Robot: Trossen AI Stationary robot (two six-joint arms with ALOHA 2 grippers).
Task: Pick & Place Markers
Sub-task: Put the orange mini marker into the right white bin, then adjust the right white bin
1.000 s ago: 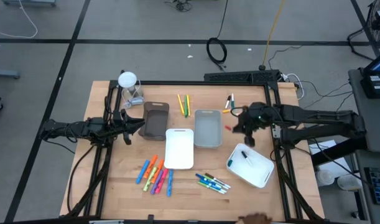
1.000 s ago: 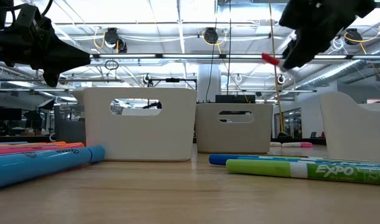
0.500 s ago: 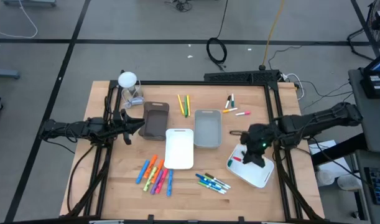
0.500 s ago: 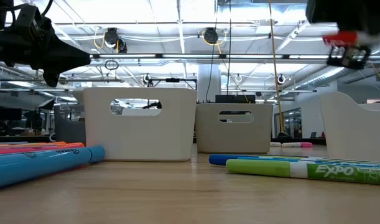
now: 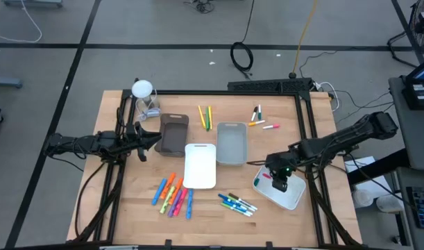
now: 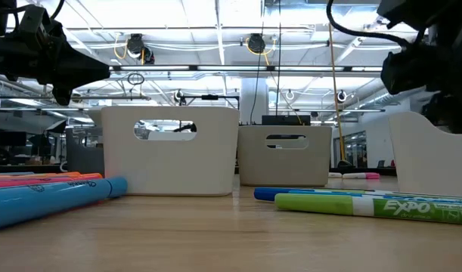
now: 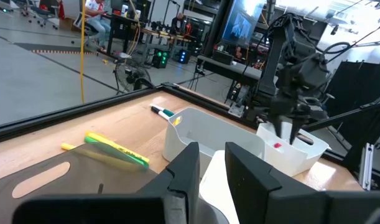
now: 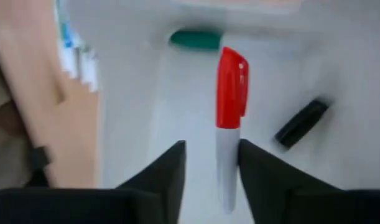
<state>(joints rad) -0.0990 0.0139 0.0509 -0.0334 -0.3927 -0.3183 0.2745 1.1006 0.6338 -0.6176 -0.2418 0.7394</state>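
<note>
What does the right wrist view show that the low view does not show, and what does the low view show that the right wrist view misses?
Only the right wrist view shows the inside of the white tray: a red marker between the right gripper fingers, a green marker and a black cap. Only the low view shows two upright bins. Both show the right gripper and that tray.

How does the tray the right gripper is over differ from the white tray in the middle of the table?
The right tray sits skewed near the right edge; the middle tray lies square to the table. The right tray holds a red marker, with the right gripper over it; the middle tray looks empty. Both are white and rectangular.
</note>
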